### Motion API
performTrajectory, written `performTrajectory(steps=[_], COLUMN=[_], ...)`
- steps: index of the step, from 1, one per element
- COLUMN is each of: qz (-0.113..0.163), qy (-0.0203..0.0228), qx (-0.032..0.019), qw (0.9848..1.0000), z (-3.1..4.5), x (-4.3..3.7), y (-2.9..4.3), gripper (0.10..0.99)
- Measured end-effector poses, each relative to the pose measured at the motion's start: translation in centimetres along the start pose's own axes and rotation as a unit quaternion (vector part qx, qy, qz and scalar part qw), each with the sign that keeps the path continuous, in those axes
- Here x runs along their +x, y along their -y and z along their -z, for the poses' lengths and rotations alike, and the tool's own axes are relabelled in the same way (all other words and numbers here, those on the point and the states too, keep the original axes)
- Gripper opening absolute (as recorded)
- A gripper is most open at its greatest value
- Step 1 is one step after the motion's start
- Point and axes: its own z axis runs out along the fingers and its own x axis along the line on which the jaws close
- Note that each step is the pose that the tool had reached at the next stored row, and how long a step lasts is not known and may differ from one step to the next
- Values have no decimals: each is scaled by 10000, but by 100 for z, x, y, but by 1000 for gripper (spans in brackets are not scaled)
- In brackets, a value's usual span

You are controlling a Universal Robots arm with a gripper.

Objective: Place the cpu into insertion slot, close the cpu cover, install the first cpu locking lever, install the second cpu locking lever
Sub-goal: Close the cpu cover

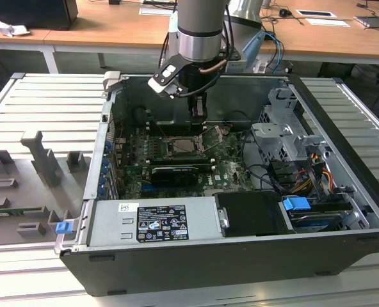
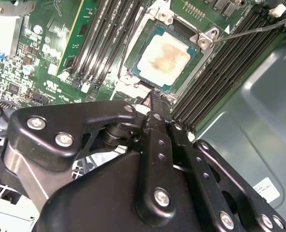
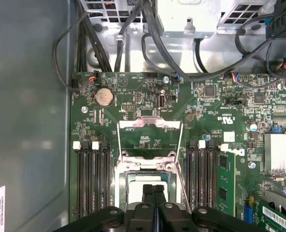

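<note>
Two fingers of the gripper are pressed together, pinching nothing. The tips hover above the near edge of the insertion slot, not touching it. Just beyond the tips, the cpu lies flat, seated in the slot. Past the slot, the cpu cover is swung open, with green motherboard visible through its window. Thin wire locking levers flank the open cover. Farthest from the tool, black cables run along the chassis wall.
</note>
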Motion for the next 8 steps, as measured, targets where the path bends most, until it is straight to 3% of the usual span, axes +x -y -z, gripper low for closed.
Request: performTrajectory(steps=[8], qz=[0], qy=[0], qx=[11], qw=[10000], z=[-5], x=[0], y=[-114], gripper=[106])
